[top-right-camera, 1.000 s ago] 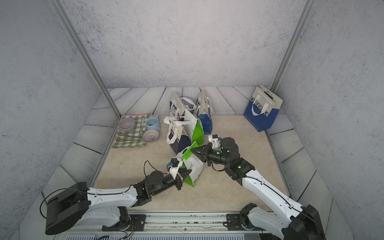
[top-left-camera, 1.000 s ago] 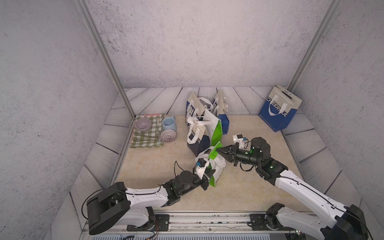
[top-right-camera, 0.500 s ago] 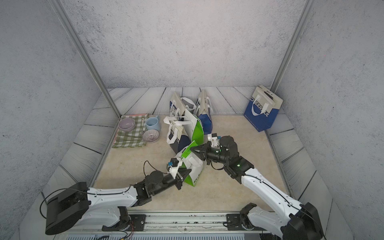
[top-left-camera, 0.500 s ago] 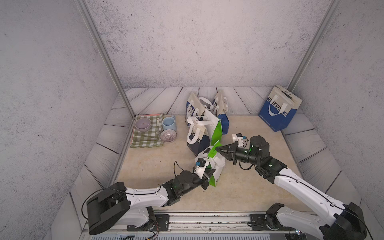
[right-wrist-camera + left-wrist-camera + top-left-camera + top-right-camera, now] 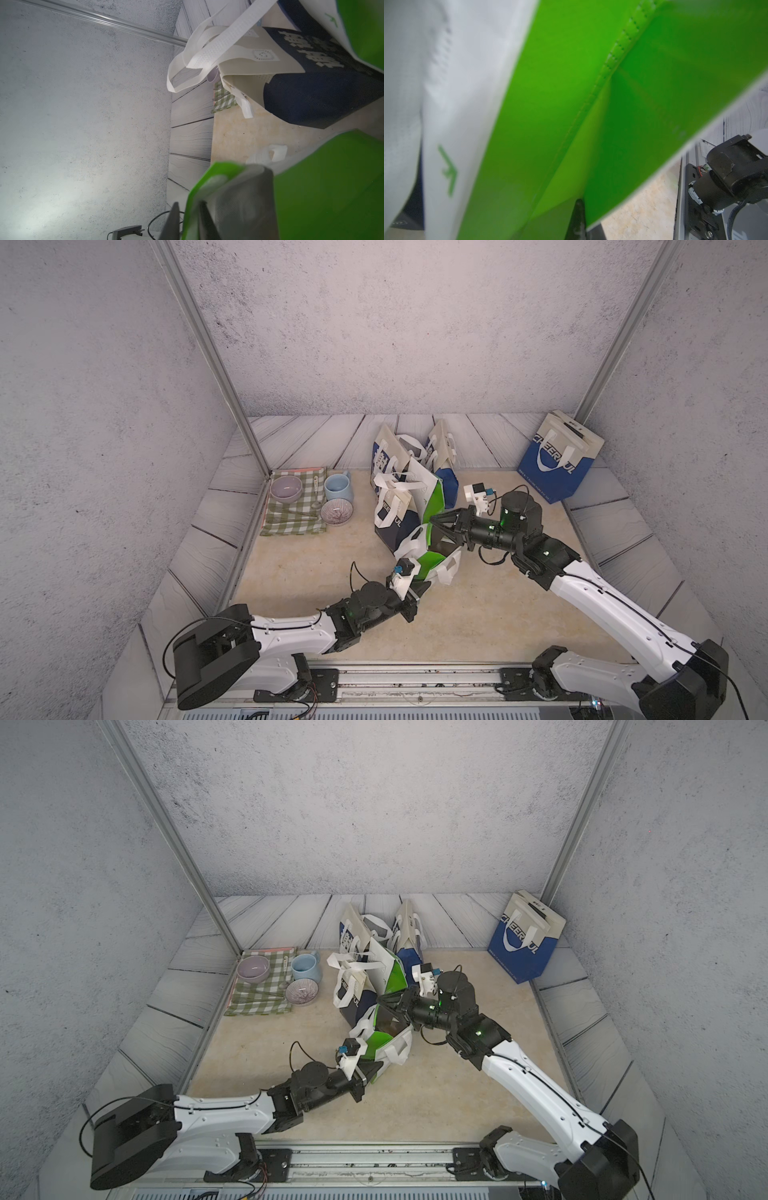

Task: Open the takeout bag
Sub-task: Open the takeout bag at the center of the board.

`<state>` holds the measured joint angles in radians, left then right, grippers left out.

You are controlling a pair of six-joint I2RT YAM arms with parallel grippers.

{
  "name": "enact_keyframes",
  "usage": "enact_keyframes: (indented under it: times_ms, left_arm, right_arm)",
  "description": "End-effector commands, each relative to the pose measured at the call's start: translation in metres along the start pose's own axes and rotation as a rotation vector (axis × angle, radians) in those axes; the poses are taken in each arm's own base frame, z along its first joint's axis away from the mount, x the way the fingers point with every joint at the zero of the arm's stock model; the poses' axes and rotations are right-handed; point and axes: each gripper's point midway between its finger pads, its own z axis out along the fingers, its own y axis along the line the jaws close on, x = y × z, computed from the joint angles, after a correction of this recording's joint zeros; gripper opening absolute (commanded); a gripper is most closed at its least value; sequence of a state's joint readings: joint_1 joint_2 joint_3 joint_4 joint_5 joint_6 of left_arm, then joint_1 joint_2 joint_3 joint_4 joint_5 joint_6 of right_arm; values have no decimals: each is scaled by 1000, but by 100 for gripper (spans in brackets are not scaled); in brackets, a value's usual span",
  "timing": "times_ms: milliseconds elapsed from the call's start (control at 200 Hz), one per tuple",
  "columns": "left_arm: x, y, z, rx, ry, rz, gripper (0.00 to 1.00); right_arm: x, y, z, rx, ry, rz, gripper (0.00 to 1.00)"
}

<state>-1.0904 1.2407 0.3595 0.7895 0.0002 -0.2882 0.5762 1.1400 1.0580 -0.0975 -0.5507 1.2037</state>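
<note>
Top views – takeout bag: one green-and-white takeout bag point(image 5: 428, 562) lies tilted on the bench point(image 5: 478, 614), mid-scene, between the two arms.
Top views – left tool: left tool point(image 5: 417, 592) is closed tight on the bag's near, lower end.
Top views – right tool: right tool point(image 5: 434, 531) sits at the mouth rim with jaws spread and nothing pinched.
Top views – axis: the bag's long axis runs from the left tool away toward the right tool. The mouth faces up, and the right arm is the nearer arm to it.
Top views – coming move (judged): widening the mouth depends on the right tool drawing the rim away from the anchored end.
Top views – count: four blue-and-white bags point(image 5: 557, 460), two bowls point(image 5: 286, 488), one mug point(image 5: 337, 487), one checked cloth point(image 5: 291, 522). The white-and-green panel point(image 5: 422, 485) behind is a second bag.
Left wrist – grip: green bag wall fills the view, and one dark finger point(image 5: 577, 218) presses into its fold.
Right wrist – grip: two fingers point(image 5: 173, 222) stand apart with the green rim point(image 5: 193, 197) passing loosely between them.
</note>
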Motion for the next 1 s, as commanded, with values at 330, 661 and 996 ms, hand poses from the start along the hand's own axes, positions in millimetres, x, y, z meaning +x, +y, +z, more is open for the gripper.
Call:
enact_keyframes:
  times_ms: [330,661,996]
  left_arm:
    - [-6,-3,-36,4,55,79,0]
    - [-1,8,-66,-37,71,90,0]
    - [2,10,-72,-40,61,86,0]
  right_arm:
    - [-2,17,-58,137,-69,-1077,69]
    - [36,-19,-55,92,154,-1370,77]
    - [68,-39,-42,-60,247,-1242,80]
